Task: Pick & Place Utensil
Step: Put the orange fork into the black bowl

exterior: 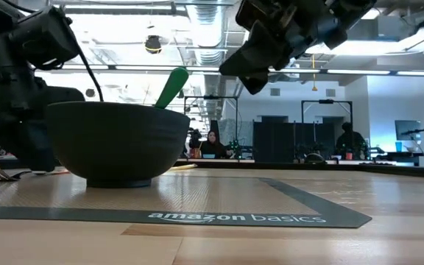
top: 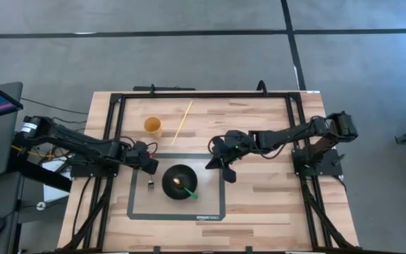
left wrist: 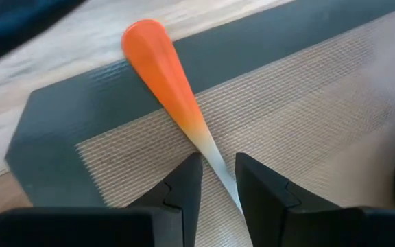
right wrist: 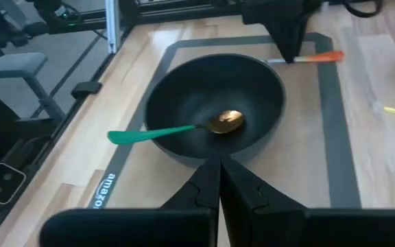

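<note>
Bowl (top: pixel 180 182), round and dark, sits mid-mat in the high view, a green-handled gold spoon (top: pixel 186 189) already inside; the left gripper (top: pixel 149 164) is low at the mat's corner, the right gripper (top: pixel 217 164) hovers nearby, pinched shut. In the left wrist view, narrow-set fingers (left wrist: pixel 184 189) straddle the pale neck of an orange-handled utensil (left wrist: pixel 163 68) lying flat on the mat (left wrist: pixel 307 116), handle pointing away from the gripper across the border. Squeezing squarely across that axis should prevent twisting.
</note>
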